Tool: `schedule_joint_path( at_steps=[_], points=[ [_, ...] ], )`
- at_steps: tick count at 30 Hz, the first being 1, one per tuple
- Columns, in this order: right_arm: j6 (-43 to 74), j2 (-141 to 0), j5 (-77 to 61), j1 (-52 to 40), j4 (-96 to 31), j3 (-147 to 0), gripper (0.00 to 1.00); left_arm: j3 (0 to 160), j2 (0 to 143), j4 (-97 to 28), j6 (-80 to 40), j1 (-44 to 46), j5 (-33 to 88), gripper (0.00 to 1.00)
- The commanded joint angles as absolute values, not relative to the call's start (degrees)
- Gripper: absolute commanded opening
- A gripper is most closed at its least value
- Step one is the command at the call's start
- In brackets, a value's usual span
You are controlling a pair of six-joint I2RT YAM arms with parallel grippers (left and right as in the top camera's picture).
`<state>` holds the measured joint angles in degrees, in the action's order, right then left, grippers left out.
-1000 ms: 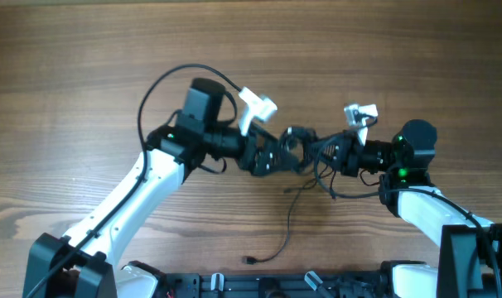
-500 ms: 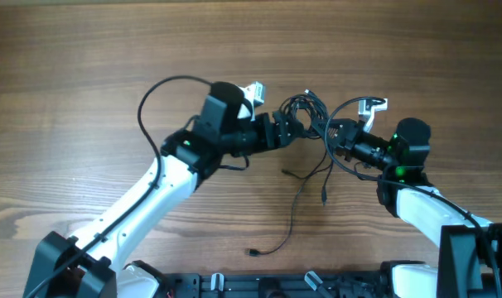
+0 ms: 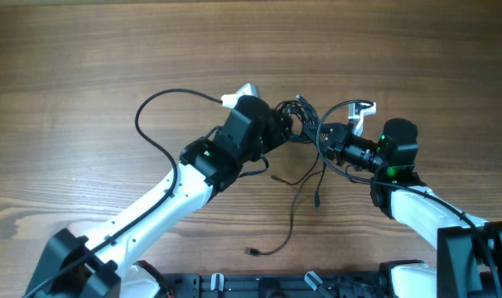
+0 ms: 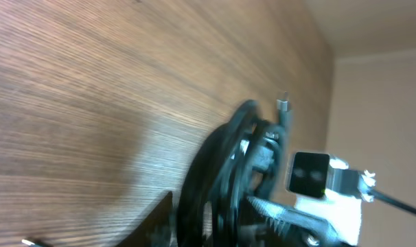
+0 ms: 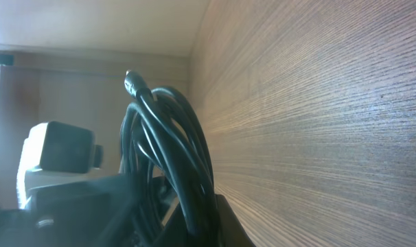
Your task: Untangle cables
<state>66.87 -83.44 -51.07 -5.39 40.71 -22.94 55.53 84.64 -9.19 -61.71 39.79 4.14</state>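
The cables (image 3: pixel 305 112) form a thin black tangled bundle held up between my two grippers at the table's centre. My left gripper (image 3: pixel 286 128) comes in from the left and is closing around the bundle's left side. My right gripper (image 3: pixel 328 142) is shut on its right side. Three loose strands hang down, one ending in a plug (image 3: pixel 317 201), another in a plug (image 3: pixel 252 251) near the front. The left wrist view shows the blurred cables (image 4: pixel 228 165) running between my left gripper's (image 4: pixel 215 230) jaws. In the right wrist view the coil (image 5: pixel 174 130) rises out of my right gripper (image 5: pixel 194 226).
The wooden table (image 3: pixel 85 66) stretches wide to the left and back. My left arm's own thicker black cable (image 3: pixel 152 124) loops out beside it. A black base rail (image 3: pixel 276 285) runs along the front edge.
My left arm has swung toward the far side and its jaws are closing from wide open around the bundle. The bundle and right gripper shifted slightly back and left.
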Motion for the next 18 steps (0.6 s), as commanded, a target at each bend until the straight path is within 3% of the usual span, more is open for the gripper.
schedule_joint_path(
  at_steps=[1,2,4,10,14,18],
  points=[
    [67.4,-84.2,-52.8,-5.7,41.2,-23.2,0.04,55.9,86.8,-10.3,-62.2,39.5,0.5,0.16],
    [67.5,-84.2,-52.8,-5.7,41.3,-23.2,0.04,55.9,87.1,-10.2,-62.2,39.5,0.5,0.17],
    [67.4,-84.2,-52.7,-5.7,41.3,-23.2,0.04,55.9,87.1,-10.1,-62.2,39.5,0.6,0.48],
    [67.3,-84.2,-52.5,-5.7,41.3,-23.2,0.04,55.9,87.1,-10.1,-62.2,39.9,2.8,0.65],
    [67.3,-84.2,-52.6,-5.7,41.3,-23.2,0.04,55.9,87.1,-10.0,-62.2,40.4,2.7,0.64],
    [67.7,-84.2,-52.8,-5.7,41.3,-23.2,0.05,55.9,87.2,-10.0,-62.2,40.7,2.7,0.38]
  ],
)
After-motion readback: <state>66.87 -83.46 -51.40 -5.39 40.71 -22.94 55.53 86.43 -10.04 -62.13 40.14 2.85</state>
